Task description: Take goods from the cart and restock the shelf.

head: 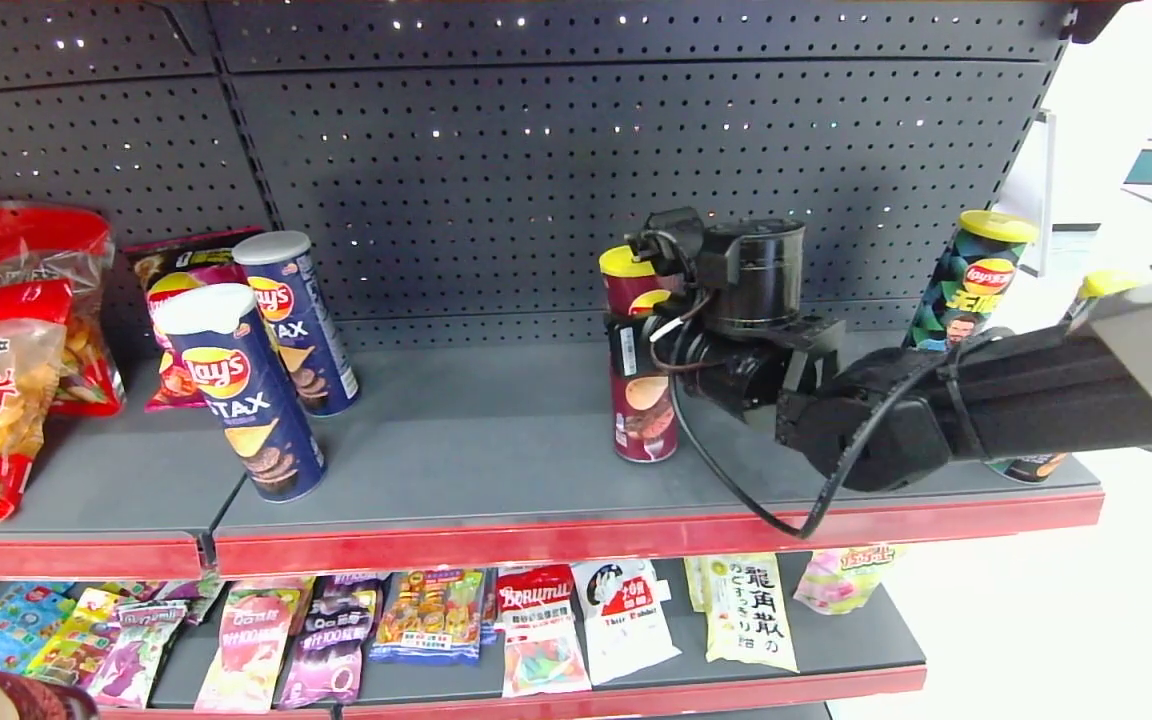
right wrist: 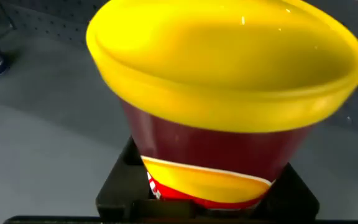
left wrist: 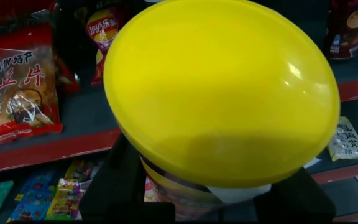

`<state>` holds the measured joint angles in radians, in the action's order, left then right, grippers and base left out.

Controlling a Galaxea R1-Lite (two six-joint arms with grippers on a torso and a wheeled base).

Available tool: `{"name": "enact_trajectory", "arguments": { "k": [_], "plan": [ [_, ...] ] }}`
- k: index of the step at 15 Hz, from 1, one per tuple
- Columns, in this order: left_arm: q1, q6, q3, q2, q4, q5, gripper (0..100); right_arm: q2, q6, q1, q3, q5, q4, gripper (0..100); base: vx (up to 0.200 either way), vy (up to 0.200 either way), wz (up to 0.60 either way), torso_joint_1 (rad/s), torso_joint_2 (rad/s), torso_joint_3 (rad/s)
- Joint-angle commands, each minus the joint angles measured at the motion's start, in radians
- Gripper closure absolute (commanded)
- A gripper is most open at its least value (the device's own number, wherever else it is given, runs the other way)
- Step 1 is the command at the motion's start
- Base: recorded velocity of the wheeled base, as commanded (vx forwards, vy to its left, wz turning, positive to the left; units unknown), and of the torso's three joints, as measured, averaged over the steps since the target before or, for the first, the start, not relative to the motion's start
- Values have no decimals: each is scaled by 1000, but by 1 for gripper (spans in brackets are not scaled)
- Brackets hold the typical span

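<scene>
Tipping is looming: the right gripper (head: 636, 350) is clamping the red can (head: 644, 425), standing on the shelf (head: 476, 430) (base seemingly down); a crooked release could topple it, and its arm (head: 986, 400) is crowding the green can (head: 976, 275) at 3 o'clock. The left gripper (left wrist: 213, 193) is clamping a second can (left wrist: 222, 87).

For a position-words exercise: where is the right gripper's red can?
Head view: the red can is mid-shelf in the right gripper, blue cans to its left, green can to its right.
</scene>
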<state>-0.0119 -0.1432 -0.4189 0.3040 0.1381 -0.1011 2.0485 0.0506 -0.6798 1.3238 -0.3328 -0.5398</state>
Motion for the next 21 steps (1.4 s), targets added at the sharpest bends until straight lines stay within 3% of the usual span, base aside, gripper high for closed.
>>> {"name": "enact_trajectory", "arguments": {
  "k": [1, 3, 7, 10, 13, 21],
  "plan": [
    [0, 1, -1, 1, 0, 0, 100, -90, -34, -40, -61, -49, -5, 100, 0, 0, 0, 0, 0, 0],
    [0, 1, -1, -3, 0, 0, 100, -105, -71, -64, -92, -107, -63, 100, 0, 0, 0, 0, 0, 0],
    [0, 1, -1, -3, 0, 0, 100, -94, -58, -70, -221, -123, -241, 100, 0, 0, 0, 0, 0, 0],
    [0, 1, -1, 0, 2, 0, 100, -97, -54, -81, -262, -124, -273, 100, 0, 0, 0, 0, 0, 0],
    [0, -1, -3, 6, 0, 0, 100, -68, -52, -101, -267, -193, -302, 100, 0, 0, 0, 0, 0, 0],
    [-2, -1, -4, 7, 0, 0, 100, -47, -25, -113, -307, -204, -353, 100, 0, 0, 0, 0, 0, 0]
  ]
}}
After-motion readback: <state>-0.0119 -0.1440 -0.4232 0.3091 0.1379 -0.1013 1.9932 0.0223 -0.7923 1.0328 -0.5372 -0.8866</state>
